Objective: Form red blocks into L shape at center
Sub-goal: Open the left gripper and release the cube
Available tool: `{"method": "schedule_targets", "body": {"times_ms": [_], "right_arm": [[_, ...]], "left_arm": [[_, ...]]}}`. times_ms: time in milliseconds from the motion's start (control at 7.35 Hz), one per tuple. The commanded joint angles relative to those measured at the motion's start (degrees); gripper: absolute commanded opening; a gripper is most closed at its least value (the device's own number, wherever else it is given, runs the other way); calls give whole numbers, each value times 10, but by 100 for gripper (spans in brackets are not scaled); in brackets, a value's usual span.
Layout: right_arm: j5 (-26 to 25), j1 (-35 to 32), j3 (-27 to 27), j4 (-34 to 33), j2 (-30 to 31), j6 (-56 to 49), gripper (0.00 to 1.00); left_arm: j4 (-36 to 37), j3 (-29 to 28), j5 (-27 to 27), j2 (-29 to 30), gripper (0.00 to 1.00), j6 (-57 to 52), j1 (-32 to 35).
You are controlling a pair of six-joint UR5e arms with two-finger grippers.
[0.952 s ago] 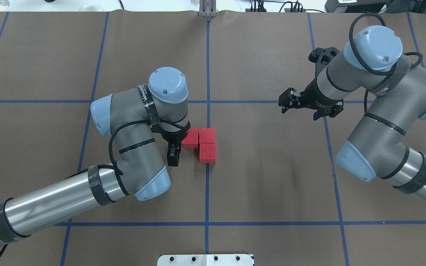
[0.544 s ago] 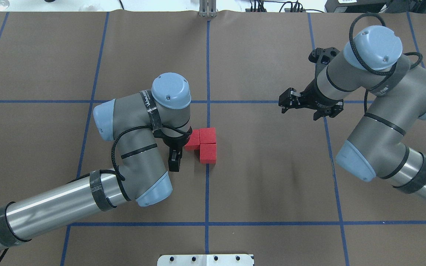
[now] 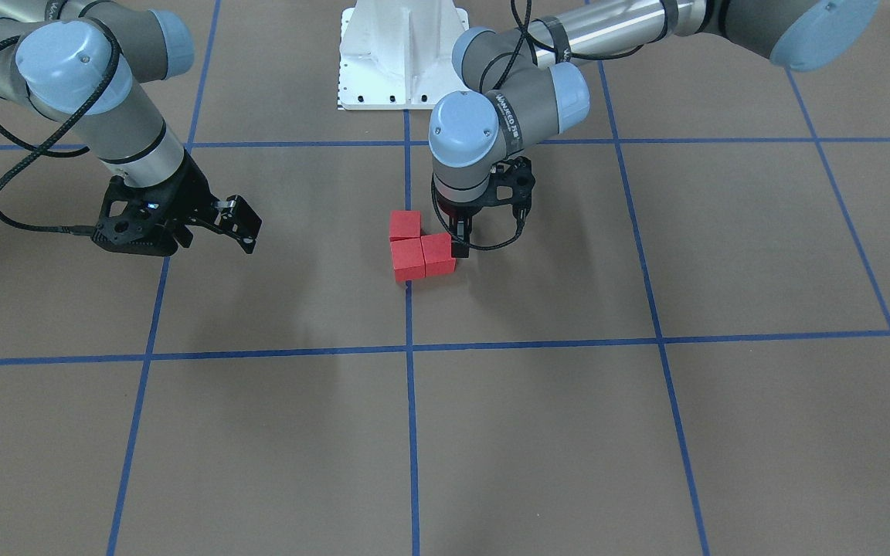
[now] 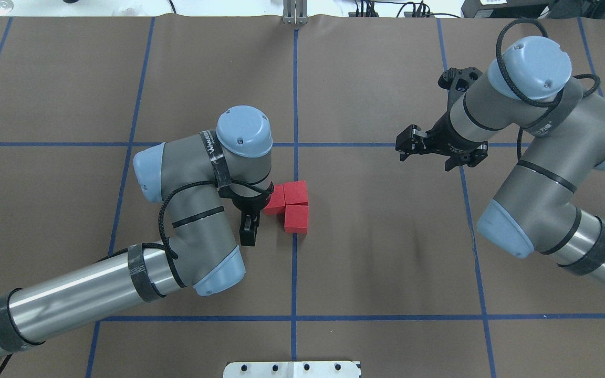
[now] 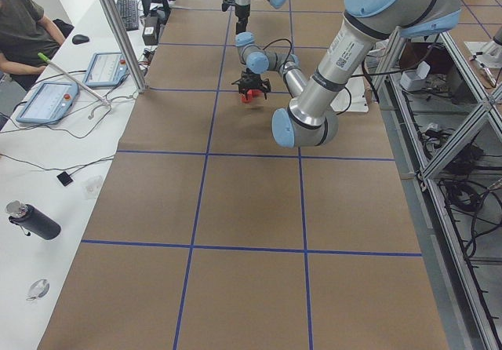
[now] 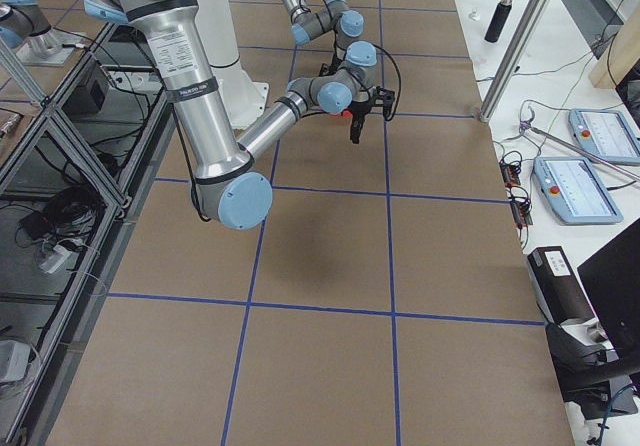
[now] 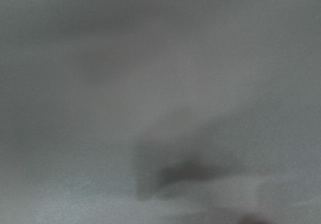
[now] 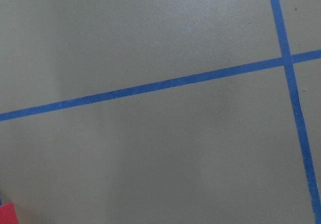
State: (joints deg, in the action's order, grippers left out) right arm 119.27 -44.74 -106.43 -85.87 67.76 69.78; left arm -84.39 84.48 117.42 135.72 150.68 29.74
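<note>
Lying at the center (image 4: pixel 329 210) of the brown surface (image 4: pixel 386 262), three red blocks (image 4: pixel 295 194) touch in an L at the middle blue line (image 4: pixel 294 94); left gripper (image 3: pixel 460 245) low beside the L's end block, one finger at its outer face, finger spread unreadable; right gripper (image 4: pixel 404 146) well apart, fingers parted, empty.

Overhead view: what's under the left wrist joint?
The left end effector pokes out below it, beside the red blocks. The wrist covers the nearest block's edge and the finger gap.
</note>
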Motion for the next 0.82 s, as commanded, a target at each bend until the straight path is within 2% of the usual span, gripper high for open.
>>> {"method": "schedule_targets", "body": {"times_ms": [0,408,680], "right_arm": [[0,0,1,0,0,0,100],[3,-8,-2,0,0,-8,100],[22,-47,-2,-1,3,-14,100]], "left_arm": [[10,15,0,0,100,-18,1],[50,218,-3,-125,100,-162,6],[54,260,-3,-138,100,-255,67]]}}
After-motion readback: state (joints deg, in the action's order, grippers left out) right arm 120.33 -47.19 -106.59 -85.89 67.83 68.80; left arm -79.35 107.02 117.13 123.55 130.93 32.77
